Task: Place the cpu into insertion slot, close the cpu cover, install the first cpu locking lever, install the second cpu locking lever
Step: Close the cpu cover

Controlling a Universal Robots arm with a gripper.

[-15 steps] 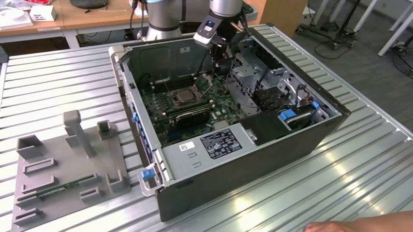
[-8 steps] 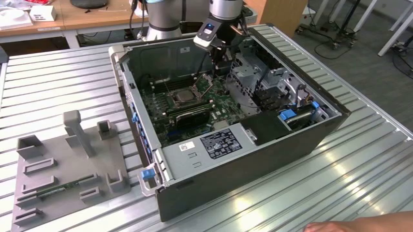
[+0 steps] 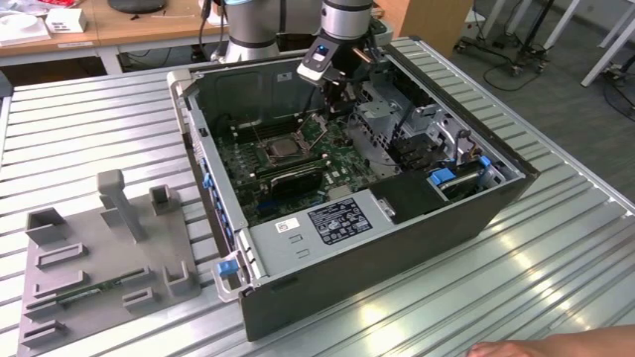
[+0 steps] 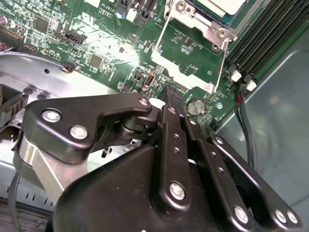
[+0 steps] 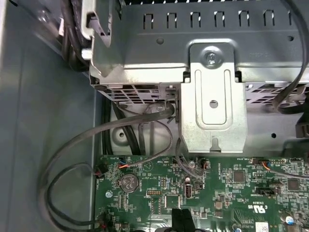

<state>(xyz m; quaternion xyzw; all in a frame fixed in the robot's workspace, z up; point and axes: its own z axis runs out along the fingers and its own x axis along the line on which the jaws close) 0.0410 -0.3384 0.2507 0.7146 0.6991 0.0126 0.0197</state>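
Exterior view: an open computer case (image 3: pixel 397 245) lies on its side on a slatted metal table (image 3: pixel 100 126), and the arm reaches down into it from the far edge.
Gripper: the gripper (image 3: pixel 335 95) hangs inside the case above the motherboard, near the socket but not touching it. In both wrist views the gripper (image 4: pixel 172 93) (image 5: pixel 181 218) is low over the green board.
Jaws: together, with nothing seen between them.
Cpu: the cpu (image 3: pixel 282 151) (image 4: pixel 227 5) is seated in the insertion slot (image 4: pixel 203 21) and lies flat with its silvery top facing the open side of the case. It is square, so it has no long axis to speak of.
Cpu cover: the cpu cover (image 3: pixel 315 130) (image 4: pixel 190 81) is open, swung off the chip to the gripper's side. Its frame runs from the socket edge out toward the fingertips. Green board shows through the cut-out.
Gripper to cover: the tip is just beside the cover's free end. Whether they touch cannot be told.
Nearby on the board: the memory slots (image 4: pixel 263 34) run alongside the socket, and a coin cell (image 4: pixel 195 105) (image 5: pixel 129 182) sits close to the tip.
First wrist view: a metal drive cage (image 5: pixel 212 87) stands over the board edge, and grey cables (image 5: pixel 72 145) loop beside it.
Table, the exterior view's left: a grey fixture tray (image 3: pixel 100 260) stands well apart from the case.
Lower edge: a person's hand (image 3: pixel 555 346) rests at the table's near side.
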